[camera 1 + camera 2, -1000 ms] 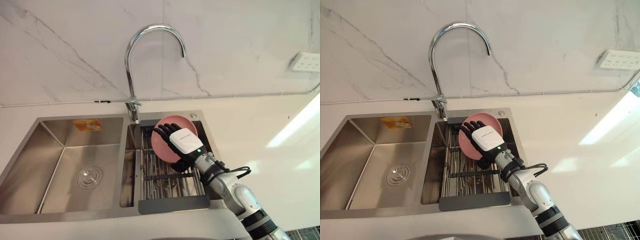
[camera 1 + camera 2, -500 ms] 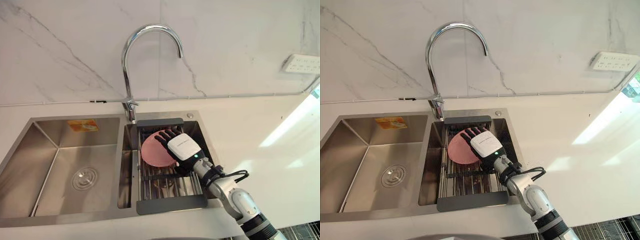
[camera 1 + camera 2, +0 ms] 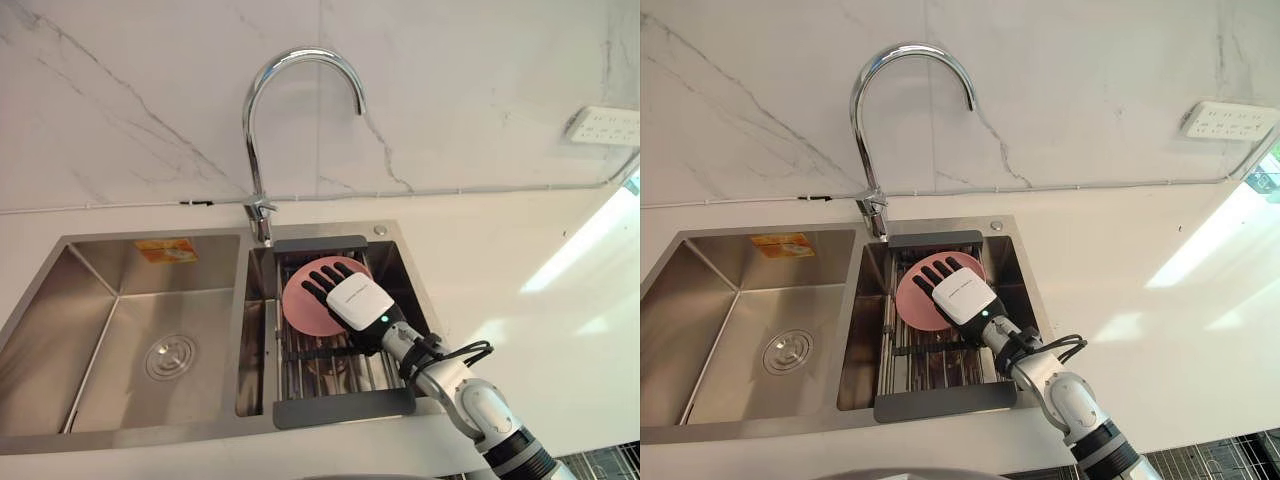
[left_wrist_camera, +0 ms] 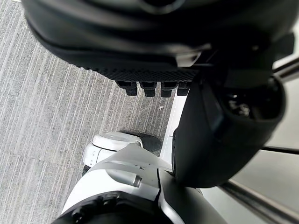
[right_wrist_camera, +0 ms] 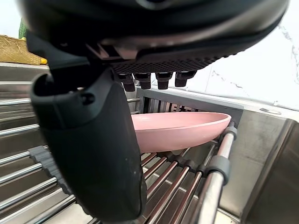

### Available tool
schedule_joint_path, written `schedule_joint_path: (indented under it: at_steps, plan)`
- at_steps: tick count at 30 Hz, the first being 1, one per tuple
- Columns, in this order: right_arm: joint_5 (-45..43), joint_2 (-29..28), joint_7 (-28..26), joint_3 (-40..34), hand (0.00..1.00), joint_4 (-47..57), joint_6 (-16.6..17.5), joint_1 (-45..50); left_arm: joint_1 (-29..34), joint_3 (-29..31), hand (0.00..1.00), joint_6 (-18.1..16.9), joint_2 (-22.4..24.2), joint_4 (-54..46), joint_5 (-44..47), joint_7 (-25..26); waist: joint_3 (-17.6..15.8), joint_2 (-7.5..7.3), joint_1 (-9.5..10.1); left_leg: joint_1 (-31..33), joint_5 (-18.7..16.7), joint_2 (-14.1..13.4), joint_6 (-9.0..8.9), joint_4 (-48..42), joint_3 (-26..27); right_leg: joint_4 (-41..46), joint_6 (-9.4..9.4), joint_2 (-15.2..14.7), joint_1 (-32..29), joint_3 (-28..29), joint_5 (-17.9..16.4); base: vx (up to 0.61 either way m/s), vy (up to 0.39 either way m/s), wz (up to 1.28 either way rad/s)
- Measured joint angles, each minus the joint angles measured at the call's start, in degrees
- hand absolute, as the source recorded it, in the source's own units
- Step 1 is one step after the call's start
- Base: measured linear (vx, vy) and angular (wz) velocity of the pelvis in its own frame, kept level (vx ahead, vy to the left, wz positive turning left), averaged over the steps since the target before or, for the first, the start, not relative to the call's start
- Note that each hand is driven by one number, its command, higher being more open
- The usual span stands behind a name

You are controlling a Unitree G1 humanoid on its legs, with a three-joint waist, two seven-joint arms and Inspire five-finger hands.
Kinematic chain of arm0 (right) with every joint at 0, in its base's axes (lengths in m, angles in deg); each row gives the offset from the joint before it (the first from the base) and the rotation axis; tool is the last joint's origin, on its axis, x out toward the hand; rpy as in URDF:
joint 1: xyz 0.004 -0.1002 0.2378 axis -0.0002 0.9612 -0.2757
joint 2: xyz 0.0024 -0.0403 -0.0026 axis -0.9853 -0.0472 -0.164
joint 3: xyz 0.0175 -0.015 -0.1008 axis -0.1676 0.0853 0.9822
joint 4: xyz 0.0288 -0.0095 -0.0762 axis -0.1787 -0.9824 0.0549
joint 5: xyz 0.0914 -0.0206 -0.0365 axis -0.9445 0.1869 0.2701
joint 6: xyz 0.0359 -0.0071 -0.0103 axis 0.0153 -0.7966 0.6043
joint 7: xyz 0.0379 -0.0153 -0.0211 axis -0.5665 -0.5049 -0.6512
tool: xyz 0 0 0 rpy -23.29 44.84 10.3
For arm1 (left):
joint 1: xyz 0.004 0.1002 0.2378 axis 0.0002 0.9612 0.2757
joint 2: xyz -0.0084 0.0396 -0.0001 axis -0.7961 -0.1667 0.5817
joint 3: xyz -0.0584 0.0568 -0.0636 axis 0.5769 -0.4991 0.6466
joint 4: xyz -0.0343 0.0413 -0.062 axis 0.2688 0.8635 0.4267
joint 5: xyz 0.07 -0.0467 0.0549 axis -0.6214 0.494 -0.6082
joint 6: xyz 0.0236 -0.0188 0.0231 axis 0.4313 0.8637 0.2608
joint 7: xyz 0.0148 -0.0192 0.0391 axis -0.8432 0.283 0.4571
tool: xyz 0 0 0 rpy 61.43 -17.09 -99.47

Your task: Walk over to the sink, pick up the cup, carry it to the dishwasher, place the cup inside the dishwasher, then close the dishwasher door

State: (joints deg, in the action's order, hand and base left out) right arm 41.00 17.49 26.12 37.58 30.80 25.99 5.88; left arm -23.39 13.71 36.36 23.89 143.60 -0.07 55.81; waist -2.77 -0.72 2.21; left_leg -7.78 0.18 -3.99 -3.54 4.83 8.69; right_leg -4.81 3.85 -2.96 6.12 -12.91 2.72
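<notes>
No cup shows; a flat pink plate (image 3: 303,306) lies tilted on the wire rack (image 3: 340,405) in the sink's right basin. My right hand (image 3: 356,300) rests over the plate's right side, fingers straight and spread across its top. In the right wrist view the plate (image 5: 187,128) sits on the rack bars just under the fingertips (image 5: 159,80), with the thumb (image 5: 93,154) beside its rim, not curled round it. My left hand (image 4: 210,130) hangs over grey floor, fingers relaxed and holding nothing.
A tall chrome faucet (image 3: 258,130) arches over the divide between the basins. The left basin (image 3: 110,330) holds only its drain. White counter (image 3: 500,260) runs to the right below a wall outlet (image 3: 605,125). Marble wall stands behind.
The plate has gone from standing high against the basin's back to lying lower on the rack. My right hand came down with it, and its fingers are now spread. The camera shifted slightly.
</notes>
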Motion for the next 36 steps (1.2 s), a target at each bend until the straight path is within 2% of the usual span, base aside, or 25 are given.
schedule_joint_path:
  at_steps: [8, 9, 17, 23, 36]
  plan:
    - [0.01, -0.88, 4.72, 0.0, 1.0, -3.4, -1.6, -0.22, -0.34, -0.06, 1.0, 0.95, -0.15, -0.02, 0.02, 0.0, 0.07, 0.03, 0.15, -0.02, 0.02, 0.0, 0.01, -0.06, -0.11, 0.0, 0.0, -0.06, 0.1, -0.22, 0.0, 0.0, 0.0, 0.0]
    - [0.01, -1.31, 5.5, 0.0, 0.0, -4.37, -1.8, -0.45, -0.34, -0.07, 1.0, 0.96, -0.18, -0.02, 0.02, 0.0, 0.1, 0.03, 0.15, -0.04, 0.03, 0.0, 0.01, -0.09, -0.13, 0.0, 0.0, -0.07, 0.13, -0.27, 0.0, 0.0, 0.0, 0.0]
    - [-0.08, -2.53, 9.3, 0.0, 0.0, -10.69, -2.63, -1.99, -0.28, -0.5, 1.0, 1.5, -0.48, -0.11, 0.02, -0.01, 0.2, 0.03, 0.15, -0.26, 0.14, 0.0, -0.05, -0.05, -0.24, -0.02, 0.01, -0.24, 0.45, -1.3, -0.01, 0.0, 0.0, 0.0]
    - [-0.04, -2.98, 15.46, -0.22, 0.0, -15.02, -3.69, -4.12, -0.46, -1.17, 1.0, 1.81, -0.59, -0.38, 0.01, -0.05, 0.18, 0.03, 0.54, -0.24, 0.25, 0.01, -0.07, 0.07, -0.28, -0.04, 0.0, -0.26, 0.45, -1.61, 0.0, -0.02, -0.001, 0.0]
    - [-1.03, -2.65, 21.31, -0.29, 0.0, -16.51, -3.41, -4.21, -0.57, -1.71, 1.0, 1.98, -0.61, -1.18, 0.07, -0.15, -0.38, 0.78, 0.82, 0.32, 0.37, 0.07, 0.02, 0.07, -0.04, -0.04, -0.4, -0.24, -0.26, -1.26, 0.37, 0.0, 0.0, 0.0]
